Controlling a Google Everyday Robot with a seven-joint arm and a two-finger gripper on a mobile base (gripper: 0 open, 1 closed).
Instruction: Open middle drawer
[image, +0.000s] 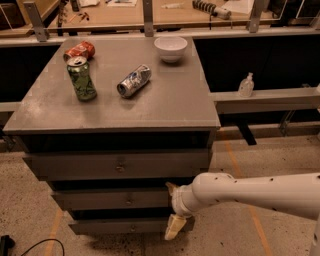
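Note:
The grey cabinet has three drawer fronts stacked under its top. The middle drawer (100, 199) is a wide shallow grey front with a small round metal knob (129, 201), and it looks shut. My gripper (172, 207) is at the end of the white arm (250, 192), which comes in from the right. It sits at the right end of the middle drawer front. It is open, with one cream finger (170, 187) near the drawer's top edge and the other (174, 227) down by the bottom drawer (120, 227). It holds nothing.
On the cabinet top (165, 105) stand an upright green can (81, 79), a lying red can (79, 51), a lying silver can (133, 80) and a white bowl (171, 48). A clear bottle (246, 85) stands on a ledge to the right. A black cable (30, 246) lies on the floor at lower left.

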